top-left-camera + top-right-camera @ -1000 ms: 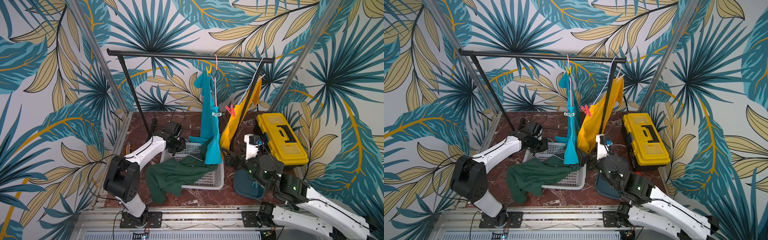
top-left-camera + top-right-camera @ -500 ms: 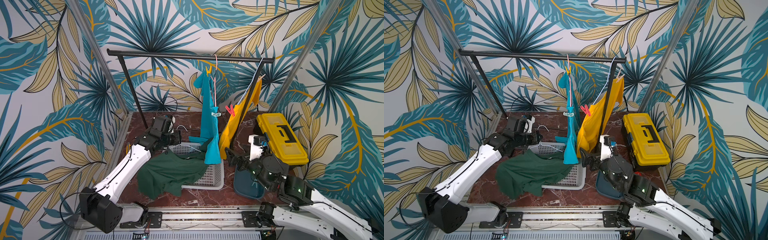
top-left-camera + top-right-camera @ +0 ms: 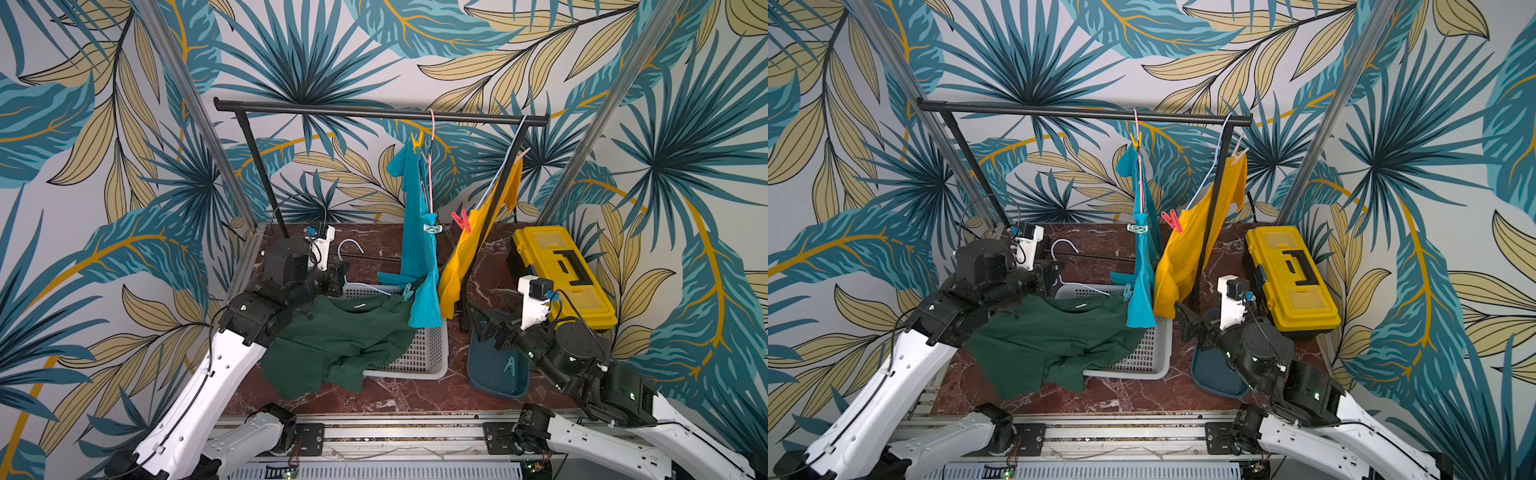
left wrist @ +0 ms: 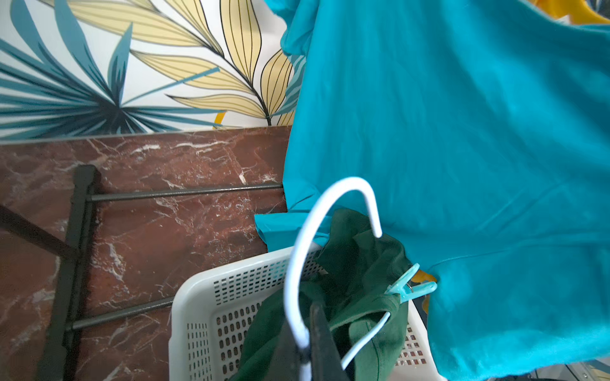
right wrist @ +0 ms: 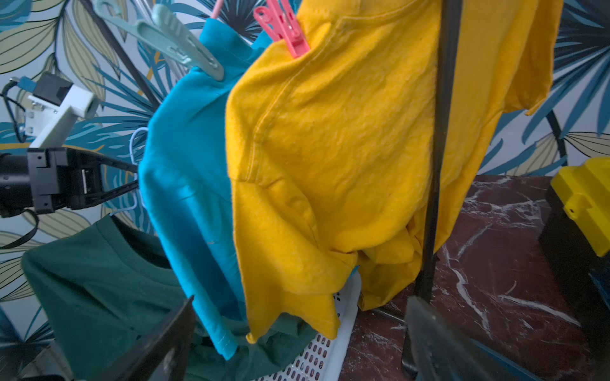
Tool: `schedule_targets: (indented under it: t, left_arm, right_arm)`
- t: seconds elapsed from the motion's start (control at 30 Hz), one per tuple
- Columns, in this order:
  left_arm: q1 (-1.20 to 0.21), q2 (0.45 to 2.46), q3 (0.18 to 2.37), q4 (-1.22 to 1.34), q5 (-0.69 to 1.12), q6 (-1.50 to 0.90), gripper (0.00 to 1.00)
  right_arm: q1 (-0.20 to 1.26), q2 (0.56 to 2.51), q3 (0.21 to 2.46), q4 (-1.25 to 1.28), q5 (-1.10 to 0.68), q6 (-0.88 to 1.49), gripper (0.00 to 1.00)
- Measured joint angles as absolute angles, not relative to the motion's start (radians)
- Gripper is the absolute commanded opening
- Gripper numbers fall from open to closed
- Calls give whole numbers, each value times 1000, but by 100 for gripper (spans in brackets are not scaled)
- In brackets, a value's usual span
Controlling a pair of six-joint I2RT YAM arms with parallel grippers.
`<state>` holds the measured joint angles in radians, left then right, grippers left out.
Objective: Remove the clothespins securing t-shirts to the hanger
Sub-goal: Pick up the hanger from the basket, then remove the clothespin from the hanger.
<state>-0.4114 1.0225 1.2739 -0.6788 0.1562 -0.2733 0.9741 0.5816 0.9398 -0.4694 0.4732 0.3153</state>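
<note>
My left gripper [image 3: 343, 276] [image 4: 307, 346] is shut on the neck of a pale hanger [image 4: 297, 264] that carries the dark green t-shirt [image 3: 340, 332] over the basket. A teal clothespin [image 4: 411, 287] [image 3: 407, 293] pins that shirt to the hanger's end. On the rail, the turquoise t-shirt [image 3: 415, 216] has a yellow clothespin [image 3: 417, 140] and a pale teal one [image 3: 432, 227]. The yellow t-shirt [image 3: 494, 208] has a red-pink clothespin [image 5: 284, 28] and a peach one [image 3: 1237, 154]. My right gripper [image 3: 473, 320] [image 5: 297, 333] stands open and empty below the yellow shirt's hem.
A white perforated basket [image 3: 432, 357] sits under the shirts. A dark blue tray [image 3: 490, 374] beside it holds a loose teal clothespin [image 3: 509, 365]. A yellow toolbox [image 3: 561, 274] stands at the right. The black rack's post [image 5: 435, 165] and floor bars [image 4: 181, 193] are close by.
My left arm has swung its elbow out and down, lifting the hanger so the green shirt's collar rises off the basket. The right gripper has shifted only slightly.
</note>
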Motion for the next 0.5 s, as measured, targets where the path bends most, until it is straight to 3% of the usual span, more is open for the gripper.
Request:
schedule_targets:
  t: [0.3, 0.5]
  left_arm:
    - [-411, 916, 1254, -682, 157, -196, 0]
    - [-411, 851, 1253, -694, 157, -187, 0]
  right_arm:
    - [974, 771, 1007, -456, 93, 260, 100]
    - [974, 839, 1010, -344, -60, 239, 99]
